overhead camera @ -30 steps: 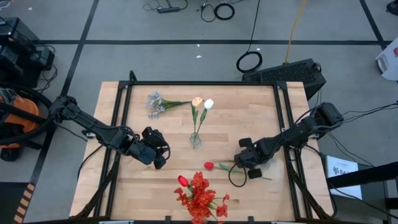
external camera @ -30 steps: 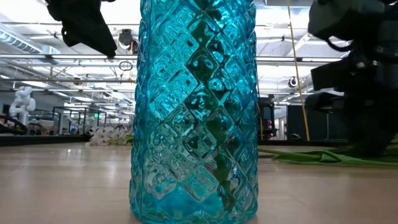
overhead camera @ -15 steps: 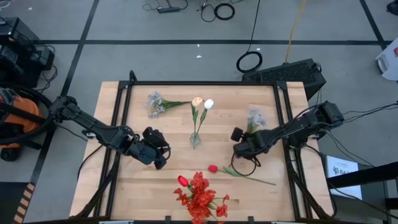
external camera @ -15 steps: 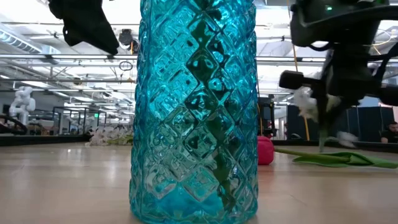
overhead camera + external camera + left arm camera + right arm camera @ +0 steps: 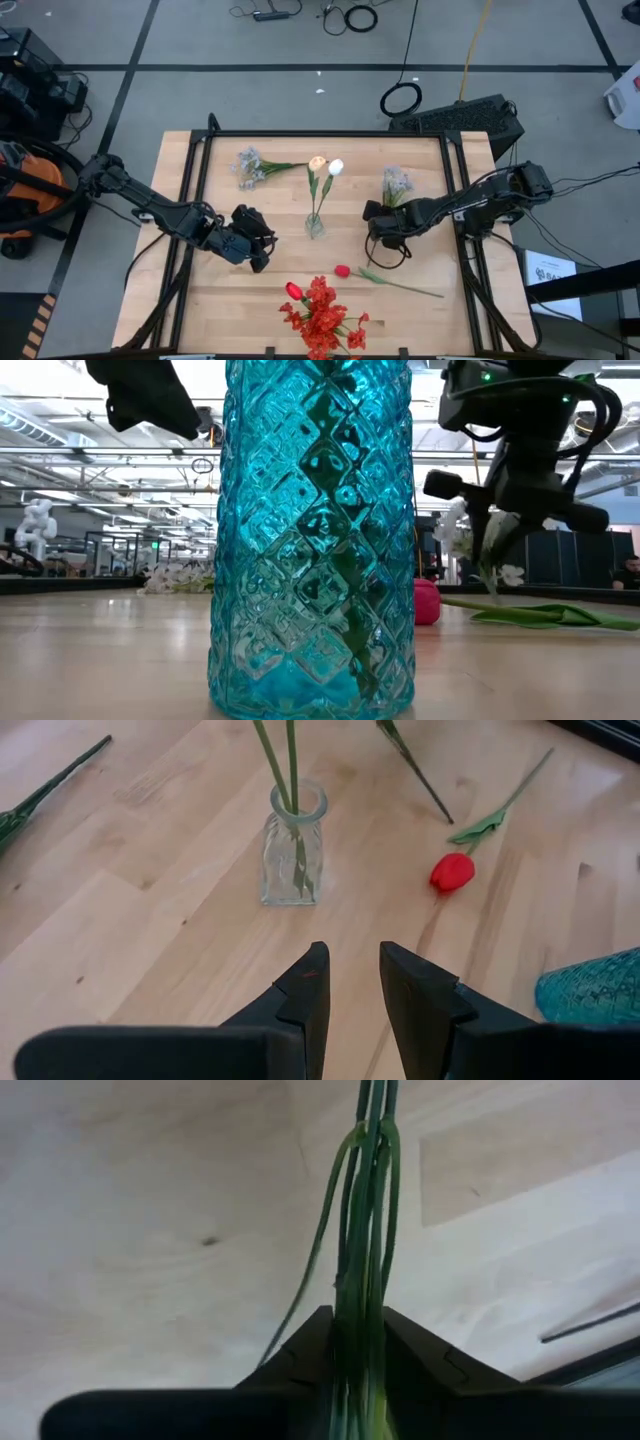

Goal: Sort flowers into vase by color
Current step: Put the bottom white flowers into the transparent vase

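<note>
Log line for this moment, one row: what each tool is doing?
right tool: shut on pale spray, lifted off table | left tool: open, hovering near clear vase | red tulip: on table

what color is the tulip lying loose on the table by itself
Red; the tulip shows best in the left wrist view.

Two dark jointed arms, black cable looped by right gripper [image 5: 375, 222], green indicator light on its housing, left gripper [image 5: 352, 982] with angular matte-black fingers [image 5: 308, 988]
</note>
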Available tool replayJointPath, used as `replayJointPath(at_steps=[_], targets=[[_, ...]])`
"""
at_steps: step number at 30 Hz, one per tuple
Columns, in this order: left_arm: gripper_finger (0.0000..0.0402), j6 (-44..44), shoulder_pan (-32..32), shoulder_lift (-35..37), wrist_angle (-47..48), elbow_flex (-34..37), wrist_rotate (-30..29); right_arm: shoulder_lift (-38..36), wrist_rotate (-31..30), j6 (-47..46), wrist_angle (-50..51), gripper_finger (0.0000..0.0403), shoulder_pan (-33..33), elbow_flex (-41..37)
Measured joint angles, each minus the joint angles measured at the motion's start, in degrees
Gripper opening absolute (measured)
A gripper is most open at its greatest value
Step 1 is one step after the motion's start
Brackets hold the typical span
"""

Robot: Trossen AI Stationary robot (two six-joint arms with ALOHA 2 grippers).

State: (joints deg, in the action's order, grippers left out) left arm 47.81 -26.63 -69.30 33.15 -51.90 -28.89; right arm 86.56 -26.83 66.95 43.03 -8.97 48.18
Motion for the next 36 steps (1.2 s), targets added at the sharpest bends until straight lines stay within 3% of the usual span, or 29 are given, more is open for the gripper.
replayJointPath(at_steps=[7,11,14,21,24,28,36], targets=[[0.0097,-0.1,0.0,0.0,-0.4,0.0,-0.8,-3.9,-0.3,-0.3,-0.7,0.0107,0.5,0.0],[0.0097,-0.1,0.0,0.0,-0.6,0.0,-1.2,-6.8,-0.3,-8.0,-1.0,0.0125,0.5,0.0],[0.0097,-0.1,0.0,0.0,-0.6,0.0,-1.2,-9.4,-0.3,-29.7,-1.2,0.0133,0.7,0.0],[0.0097,-0.2,0.0,0.0,-0.7,0.0,-1.3,-11.0,0.1,-112.7,0.8,0.0135,1.9,0.1],[0.0097,-0.2,0.0,0.0,-0.7,0.0,-1.3,-10.9,1.6,-139.4,2.2,0.0135,1.7,0.1],[0.0097,-0.3,0.0,0.0,-0.7,0.0,-1.4,-10.9,1.8,-153.1,1.7,0.0136,1.9,0.1],[0.0097,-2.7,0.1,0.0,-0.7,0.0,-1.4,-5.6,13.2,-156.3,1.7,0.0129,4.4,0.1]])
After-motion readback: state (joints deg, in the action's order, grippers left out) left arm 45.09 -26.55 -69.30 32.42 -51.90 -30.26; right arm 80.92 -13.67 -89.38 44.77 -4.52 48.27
